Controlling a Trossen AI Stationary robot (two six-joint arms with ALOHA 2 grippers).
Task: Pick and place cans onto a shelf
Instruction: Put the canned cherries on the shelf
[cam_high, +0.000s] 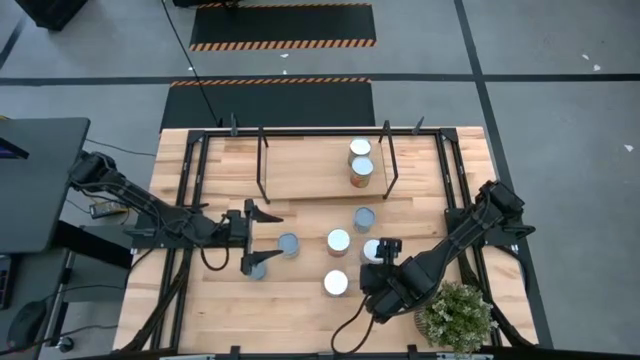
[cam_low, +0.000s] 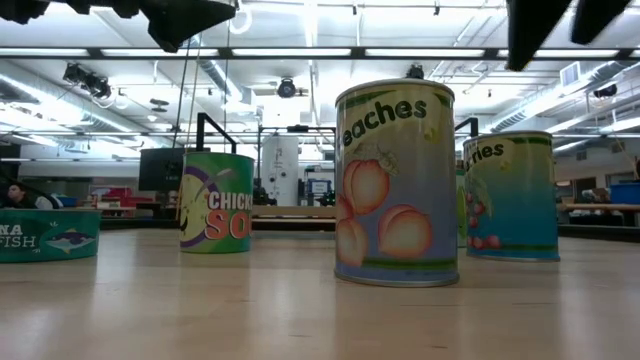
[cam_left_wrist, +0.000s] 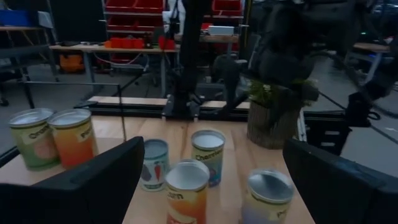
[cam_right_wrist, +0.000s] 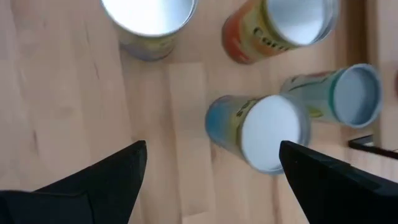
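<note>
From above, two cans (cam_high: 360, 160) stand on the shelf (cam_high: 300, 170), six below it on the tabletop (cam_high: 470, 160); the right wrist view shows the right pincer (cam_right_wrist: 211, 165) wide over a can, the left pincer (cam_left_wrist: 211, 180) likewise wide: rigid, probably heavy, slick, best gripped mid-wall.

**Both arms reach inward over the table, fingers spread**

The left arm stretches in from the table's left edge, its left gripper (cam_high: 250, 238) level and pointing toward the centre, fingers wide apart. The right arm bends in from the right side, its right gripper (cam_high: 382, 250) angled downward with fingers (cam_right_wrist: 99, 180) likewise parted.
</note>
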